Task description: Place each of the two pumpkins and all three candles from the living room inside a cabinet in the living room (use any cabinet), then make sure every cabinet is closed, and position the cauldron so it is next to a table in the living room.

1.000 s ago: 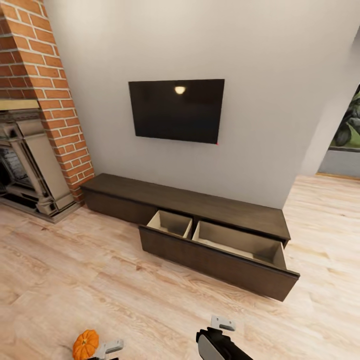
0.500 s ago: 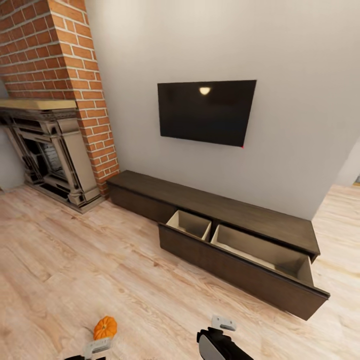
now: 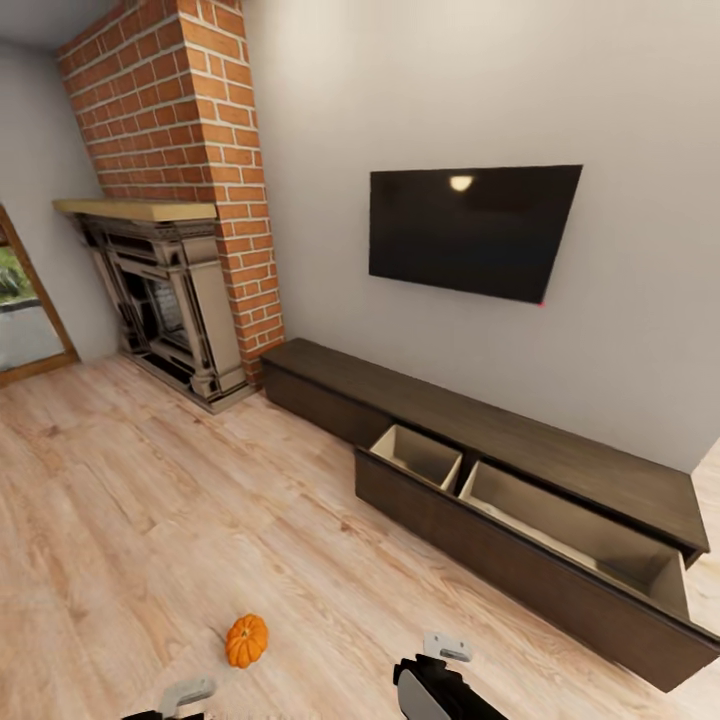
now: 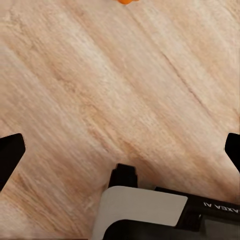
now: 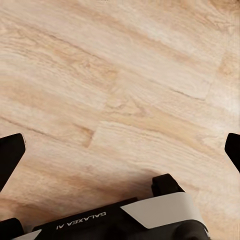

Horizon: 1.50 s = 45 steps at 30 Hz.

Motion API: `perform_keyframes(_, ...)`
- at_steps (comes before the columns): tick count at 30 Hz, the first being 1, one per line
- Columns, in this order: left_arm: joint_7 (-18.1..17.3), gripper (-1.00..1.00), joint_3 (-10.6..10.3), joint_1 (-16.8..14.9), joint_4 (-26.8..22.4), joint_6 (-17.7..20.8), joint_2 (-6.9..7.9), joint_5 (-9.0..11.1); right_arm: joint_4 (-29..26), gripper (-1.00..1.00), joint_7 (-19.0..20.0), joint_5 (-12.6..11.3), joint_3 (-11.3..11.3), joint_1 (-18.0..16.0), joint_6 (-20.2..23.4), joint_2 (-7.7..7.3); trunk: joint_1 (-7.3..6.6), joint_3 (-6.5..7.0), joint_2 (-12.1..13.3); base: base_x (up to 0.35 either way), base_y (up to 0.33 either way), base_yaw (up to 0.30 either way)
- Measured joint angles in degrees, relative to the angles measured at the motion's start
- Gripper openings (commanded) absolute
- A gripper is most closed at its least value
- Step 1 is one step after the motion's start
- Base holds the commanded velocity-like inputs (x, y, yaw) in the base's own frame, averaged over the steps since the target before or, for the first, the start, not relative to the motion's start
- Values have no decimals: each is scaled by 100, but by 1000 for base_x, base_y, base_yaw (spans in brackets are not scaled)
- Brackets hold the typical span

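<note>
One orange pumpkin [image 3: 246, 640] sits on the wood floor, just ahead of my left gripper [image 3: 185, 692] at the bottom edge of the head view. A sliver of the pumpkin [image 4: 125, 1] also shows in the left wrist view. The long dark brown cabinet [image 3: 520, 440] stands against the wall under the TV, with one wide drawer [image 3: 520, 545] pulled out and its pale insides bare. My left gripper [image 4: 120, 150] and right gripper [image 5: 120, 150] are both open over bare floor, holding nothing. The right gripper [image 3: 447, 647] is low in the middle of the head view. The candles, cauldron and table are out of view.
A brick chimney with a stone fireplace [image 3: 165, 300] stands at the left, beside the cabinet's closed end. A black TV [image 3: 470, 235] hangs on the wall. A glass door [image 3: 20, 310] is at the far left. Wood floor [image 3: 150, 500] stretches between me and the cabinet.
The whole view has swung to the left, so the fireplace and a door came into view and the cabinet slid right. The pumpkin now sits farther from the left gripper in the picture.
</note>
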Motion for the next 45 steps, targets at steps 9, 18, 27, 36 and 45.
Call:
perform_keyframes(9,0,100,0,0,0,-17,-3,2,0,100,0,0,0,0,0,0,-198,162,361,0,0,291)
perform_keyframes(18,0,100,7,0,0,-24,-6,2,0,100,0,0,0,0,0,8,-395,323,722,0,0,291)
perform_keyframes(27,0,100,9,0,0,-24,-14,2,0,100,0,0,0,0,0,8,-593,485,1083,0,0,291)
perform_keyframes(36,0,100,9,0,0,-33,-20,2,0,100,0,0,6,0,0,13,-791,646,1444,0,0,291)
perform_keyframes(45,0,100,9,1,0,-35,-20,2,0,100,-4,-8,344,0,-8,27,-901,737,1646,0,0,291)
